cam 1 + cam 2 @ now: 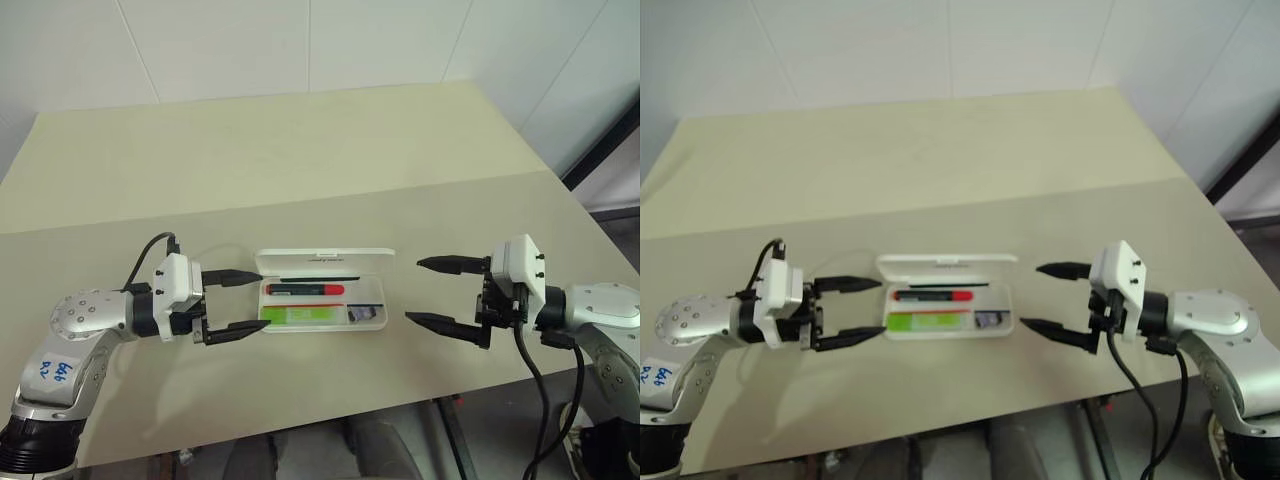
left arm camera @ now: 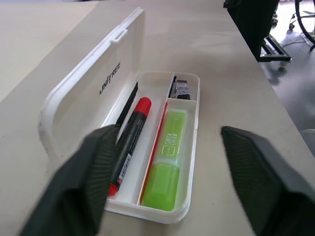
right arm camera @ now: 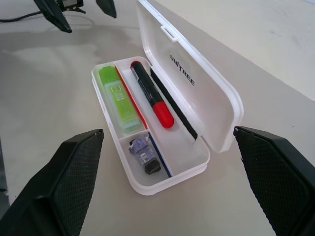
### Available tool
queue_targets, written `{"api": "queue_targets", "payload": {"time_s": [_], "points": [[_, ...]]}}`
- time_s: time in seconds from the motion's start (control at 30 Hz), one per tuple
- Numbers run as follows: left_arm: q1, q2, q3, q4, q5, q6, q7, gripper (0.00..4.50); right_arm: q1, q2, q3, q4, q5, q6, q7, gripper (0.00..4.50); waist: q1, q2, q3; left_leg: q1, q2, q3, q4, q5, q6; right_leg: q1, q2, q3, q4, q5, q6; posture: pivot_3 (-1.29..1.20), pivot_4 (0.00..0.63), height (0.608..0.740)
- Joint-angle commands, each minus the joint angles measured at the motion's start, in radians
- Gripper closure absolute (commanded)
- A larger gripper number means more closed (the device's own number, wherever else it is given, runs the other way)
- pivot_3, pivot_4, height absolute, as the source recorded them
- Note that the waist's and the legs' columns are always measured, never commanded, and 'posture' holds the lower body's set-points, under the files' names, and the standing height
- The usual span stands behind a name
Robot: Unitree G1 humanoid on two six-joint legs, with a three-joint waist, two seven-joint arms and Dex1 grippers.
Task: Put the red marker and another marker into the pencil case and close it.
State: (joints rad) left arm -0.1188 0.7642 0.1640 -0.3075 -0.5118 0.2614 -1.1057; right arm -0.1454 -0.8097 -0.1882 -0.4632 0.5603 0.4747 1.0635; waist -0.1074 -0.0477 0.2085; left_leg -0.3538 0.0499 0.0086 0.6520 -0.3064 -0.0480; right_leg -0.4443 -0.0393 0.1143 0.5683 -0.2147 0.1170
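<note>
Beige table (image 1: 300, 150), white panelled wall behind it. Pencil case (image 1: 322, 290) sits near the table's front edge, between the two arms, lid up and leaning back on its far long edge, "UNITREE" lettering on the inside of the lid.

Contents:
- far long compartment: red marker (image 1: 304, 289), lying flat
- near long compartment: lime-green highlighter (image 1: 300, 314), lying flat
- small compartment at the robot's right end: small dark stubby object (image 1: 361, 313)
- a thin black stick (image 3: 173, 105) lies along the hinge side, against the lid

Long axes: case, marker and highlighter all run left-right, parallel to the table's front edge. Marker's red cap end points to the robot's right, black barrel to its left. Highlighter's paler translucent end also points right.

Left gripper (image 1: 238, 303): fingers apart, nothing between them, pointing right at the case's left short end. Tips are just beside that end; the head views don't settle whether they touch it.

Right gripper (image 1: 428, 291): fingers wide apart, empty, pointing left at the case's right short end, with a clear gap of bare table before the case.

Both markers lie inside the case, between the two grippers, held by neither.
</note>
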Motion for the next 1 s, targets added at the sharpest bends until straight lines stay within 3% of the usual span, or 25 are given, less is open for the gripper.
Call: {"api": "queue_targets", "payload": {"time_s": [0.03, 0.23, 0.53, 0.77, 1.0], "points": [[-0.007, 0.008, 0.041, -0.014, -0.037, -0.015, -0.011, 2.36, -0.025, 0.002, 0.020, 0.008, -0.016, -0.039, -0.008, 0.00, 0.000, 0.000, 0.000, 0.000, 0.000, 0.000, 0.000, 0.000, 0.000, 0.000, 0.000, 0.000, 0.000, 0.000, 0.000, 0.00, 0.150, 0.740], [0.003, 0.008, 0.086, -0.031, -0.073, 0.013, 0.003, 4.44, -0.047, 0.004, 0.054, 0.044, -0.037, -0.073, -0.002, 0.00, 0.001, 0.000, 0.000, 0.000, 0.000, 0.000, 0.000, 0.000, 0.000, 0.000, 0.000, 0.000, 0.000, 0.000, 0.000, 0.00, 0.150, 0.740], [-0.184, -0.066, 0.178, 0.074, -0.083, 0.034, 0.232, 4.48, -0.087, 0.005, 0.079, 0.087, -0.054, -0.100, -0.006, 0.00, 0.011, 0.000, 0.000, 0.001, 0.000, 0.000, 0.002, 0.000, 0.000, 0.001, 0.000, 0.000, 0.002, 0.001, 0.001, 0.00, 0.150, 0.740], [-0.294, -0.060, -0.003, 0.242, 0.101, -0.013, 0.234, 4.48, -0.111, 0.007, 0.079, 0.083, -0.053, -0.097, -0.025, 0.00, 0.019, 0.000, 0.000, 0.000, 0.000, 0.000, 0.002, 0.000, 0.000, 0.001, 0.000, 0.000, 0.003, 0.001, 0.001, 0.00, 0.150, 0.740], [-0.384, -0.109, -0.116, 0.311, 0.114, -0.021, 0.144, 4.48, -0.112, -0.004, 0.052, 0.056, -0.039, -0.081, -0.050, 0.00, 0.025, 0.000, 0.000, 0.000, 0.000, 0.000, 0.001, 0.000, 0.000, 0.000, 0.000, 0.000, 0.003, 0.001, 0.002, 0.00, 0.150, 0.740]]}}
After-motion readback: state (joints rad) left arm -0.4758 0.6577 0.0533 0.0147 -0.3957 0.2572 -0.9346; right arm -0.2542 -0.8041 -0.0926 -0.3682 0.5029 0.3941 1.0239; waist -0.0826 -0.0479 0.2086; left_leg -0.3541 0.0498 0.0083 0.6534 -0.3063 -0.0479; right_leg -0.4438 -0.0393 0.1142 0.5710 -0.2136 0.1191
